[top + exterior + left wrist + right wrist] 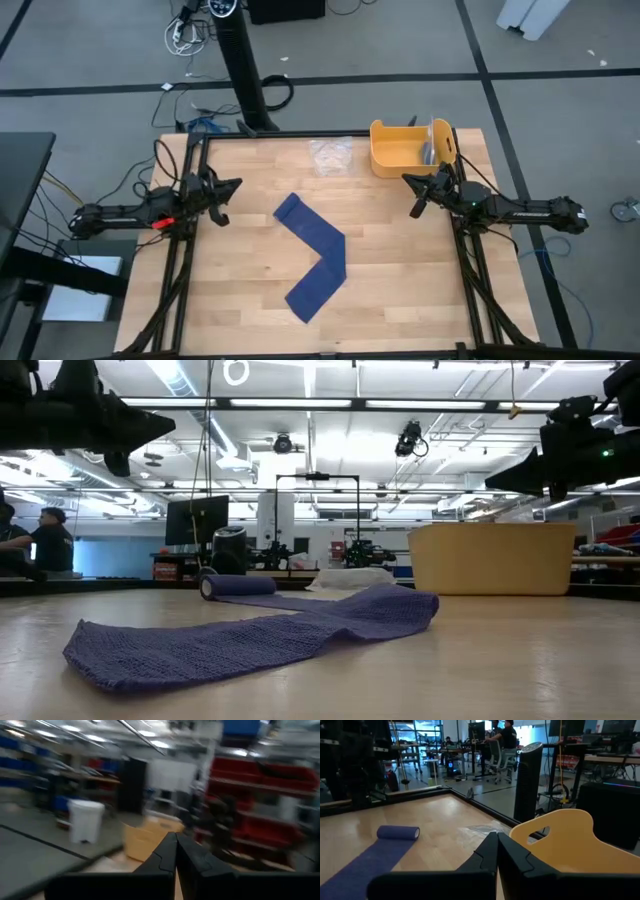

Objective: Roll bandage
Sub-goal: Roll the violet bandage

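Note:
The dark-blue bandage (315, 256) lies flat on the table's middle, bent into an L, with a small rolled end (286, 207) at its far left; the roll also shows in the right wrist view (398, 832) and the low view (238, 586). My left gripper (236, 186) hovers shut at the table's left edge, left of the roll. My right gripper (408, 180) hovers shut at the right, near the yellow tub (410, 147). Both are empty.
The yellow plastic tub (570, 845) stands at the far right of the table. A clear plastic wrapper (330, 156) lies at the far edge, left of the tub. People sit in the room beyond the table (506, 735).

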Tool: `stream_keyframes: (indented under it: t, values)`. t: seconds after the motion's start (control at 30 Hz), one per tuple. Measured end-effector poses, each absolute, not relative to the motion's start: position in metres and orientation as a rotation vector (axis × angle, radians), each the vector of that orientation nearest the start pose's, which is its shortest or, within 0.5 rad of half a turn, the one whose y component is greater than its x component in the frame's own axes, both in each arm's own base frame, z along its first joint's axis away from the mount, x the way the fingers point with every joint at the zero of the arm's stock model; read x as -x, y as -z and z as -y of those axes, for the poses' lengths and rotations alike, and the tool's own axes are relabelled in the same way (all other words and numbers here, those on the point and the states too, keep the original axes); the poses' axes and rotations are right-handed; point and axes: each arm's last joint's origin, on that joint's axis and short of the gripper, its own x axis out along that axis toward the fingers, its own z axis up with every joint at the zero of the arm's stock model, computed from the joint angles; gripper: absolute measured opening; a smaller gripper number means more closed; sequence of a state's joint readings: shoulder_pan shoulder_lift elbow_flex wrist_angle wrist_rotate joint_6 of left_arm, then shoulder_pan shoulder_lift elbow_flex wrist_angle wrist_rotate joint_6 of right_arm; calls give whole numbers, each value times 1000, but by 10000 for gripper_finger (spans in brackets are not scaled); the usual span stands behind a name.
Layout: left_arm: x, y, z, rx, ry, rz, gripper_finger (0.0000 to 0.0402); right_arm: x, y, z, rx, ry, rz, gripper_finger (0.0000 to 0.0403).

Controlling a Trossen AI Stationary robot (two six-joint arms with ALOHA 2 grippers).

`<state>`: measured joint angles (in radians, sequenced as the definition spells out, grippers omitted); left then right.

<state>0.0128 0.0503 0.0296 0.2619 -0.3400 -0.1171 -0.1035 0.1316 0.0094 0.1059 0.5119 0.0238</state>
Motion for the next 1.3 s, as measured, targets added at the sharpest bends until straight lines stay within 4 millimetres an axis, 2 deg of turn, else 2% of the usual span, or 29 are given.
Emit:
stream_keyframes:
  t: [0.27, 0.43, 0.73, 0.9, 1.03, 1.17, 1.3]
  values:
    - [-110, -179, -4, 176, -93, 66, 45, -100, -167, 25, -22, 616, 1, 7]
    - [-120, -170, -3, 174, -65, -31, 50, -100, -167, 25, -22, 615, 1, 8]
    - [-132, -181, -1, 267, 0, 94, 49, -100, -168, 25, -22, 615, 4, 6]
    - [-139, -176, 18, 99, 244, 56, 35, -100, -168, 25, -22, 616, 4, 8]
    - [-145, -173, 30, 74, 260, 22, 10, -100, -168, 25, -22, 615, 4, 7]
    - [-155, -184, 44, 110, 322, -2, 6, -100, -168, 25, -22, 615, 4, 6]
    - [-166, -194, 61, 55, 337, -78, 6, -100, -168, 25, -22, 615, 4, 8]
